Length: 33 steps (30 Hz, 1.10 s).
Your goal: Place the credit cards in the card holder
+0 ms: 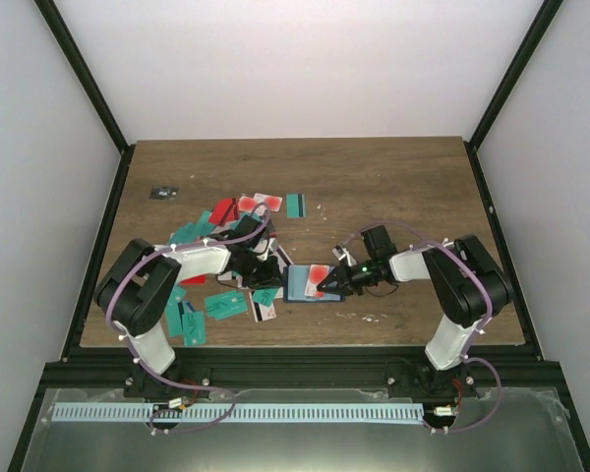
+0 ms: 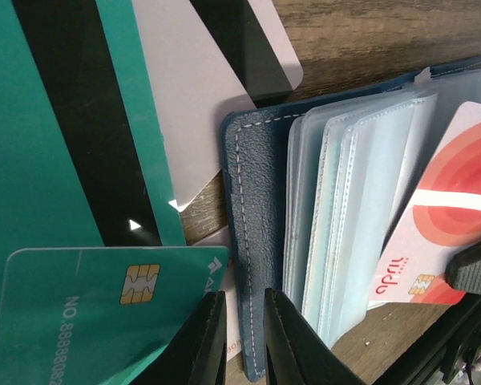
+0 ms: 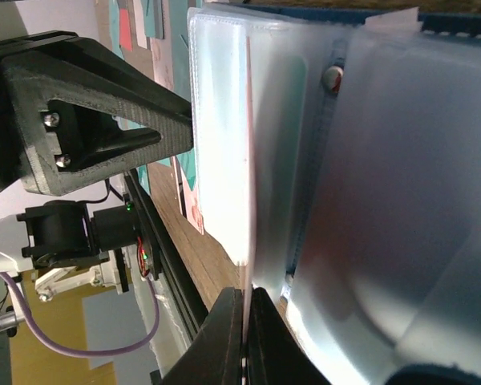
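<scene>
Left claw (image 2: 244,301): nearly closed, at navy holder's grainy, stitched cover edge. Right claw (image 3: 247,295): clamped on thin glossy red-white card (image 2: 441,208), lying over holder's clear plastic sleeves (image 2: 345,208). Holder open, mid-desk. Flat teal cards (image 1: 189,234) strewn at my left. Desk (image 1: 403,187): dark wood grain. Walls (image 1: 275,59): plain white.
</scene>
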Each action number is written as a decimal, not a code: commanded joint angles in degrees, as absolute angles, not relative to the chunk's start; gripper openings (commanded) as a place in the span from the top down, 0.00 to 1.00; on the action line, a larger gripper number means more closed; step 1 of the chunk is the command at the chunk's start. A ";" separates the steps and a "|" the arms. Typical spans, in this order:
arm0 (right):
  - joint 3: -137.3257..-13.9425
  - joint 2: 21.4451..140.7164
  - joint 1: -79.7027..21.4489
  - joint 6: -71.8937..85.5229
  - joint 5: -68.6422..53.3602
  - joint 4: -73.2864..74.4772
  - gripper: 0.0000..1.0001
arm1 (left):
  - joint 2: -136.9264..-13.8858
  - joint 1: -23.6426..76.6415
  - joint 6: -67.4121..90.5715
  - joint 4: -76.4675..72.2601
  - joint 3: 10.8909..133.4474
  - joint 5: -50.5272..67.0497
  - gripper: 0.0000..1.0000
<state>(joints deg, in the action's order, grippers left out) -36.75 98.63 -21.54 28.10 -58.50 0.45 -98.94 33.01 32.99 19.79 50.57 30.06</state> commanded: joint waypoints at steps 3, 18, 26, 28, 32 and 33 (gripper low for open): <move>-37.15 100.44 -21.08 28.69 -62.41 -2.12 0.99 | -100.45 33.05 34.09 17.55 50.85 31.24 0.84; -37.04 104.13 -21.05 30.97 -67.27 -5.58 0.99 | -101.77 33.91 34.98 16.96 51.65 31.90 0.84; -38.31 106.32 -21.54 31.15 -68.75 -5.36 0.99 | -102.17 34.06 34.92 16.83 51.84 32.21 0.85; -38.85 106.90 -21.79 31.09 -69.09 -5.17 0.99 | -102.34 34.06 34.89 16.79 51.93 32.36 0.85; -40.10 108.10 -22.10 30.61 -69.30 -4.26 0.99 | -102.52 34.10 34.73 16.81 52.21 32.67 0.85; -40.53 108.34 -22.24 30.33 -69.22 -3.89 0.99 | -102.64 34.10 34.65 16.91 52.25 32.76 0.85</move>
